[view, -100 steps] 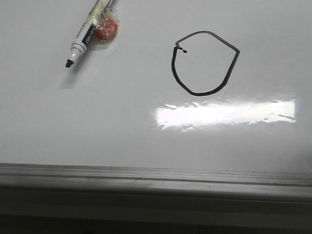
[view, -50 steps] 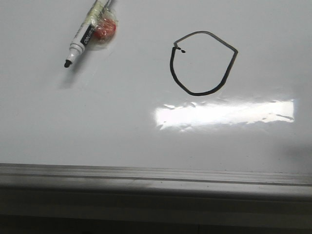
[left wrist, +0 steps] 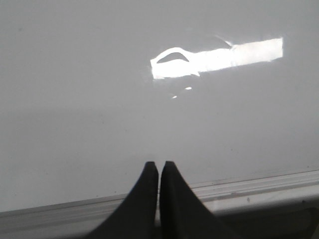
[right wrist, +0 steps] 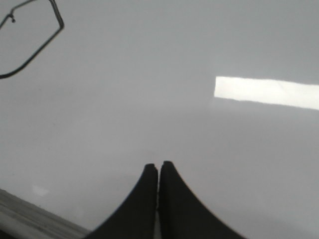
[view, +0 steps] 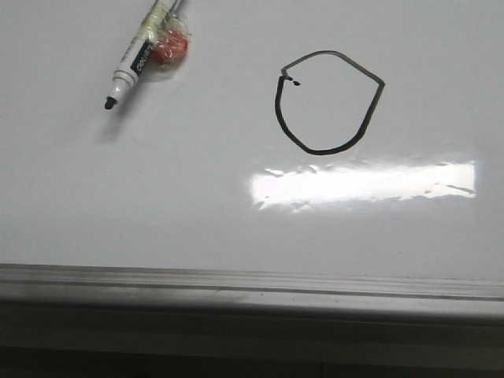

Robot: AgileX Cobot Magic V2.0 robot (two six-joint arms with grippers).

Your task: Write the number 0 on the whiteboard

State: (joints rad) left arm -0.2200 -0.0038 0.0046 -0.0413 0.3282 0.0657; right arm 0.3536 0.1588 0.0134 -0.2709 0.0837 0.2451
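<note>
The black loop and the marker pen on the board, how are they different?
The number 0 is only a flat drawn line; the marker is a solid thing lying on the whiteboard. The loop sits right of the middle, the marker at the far left. The loop is round; the marker is straight and slanted. Both have black on them.

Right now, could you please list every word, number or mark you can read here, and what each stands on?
"0": a hand-drawn black loop, the number 0, on the whiteboard.
White print on the black band of the marker: too small and blurred to read.
Nothing else legible in either wrist view.
</note>
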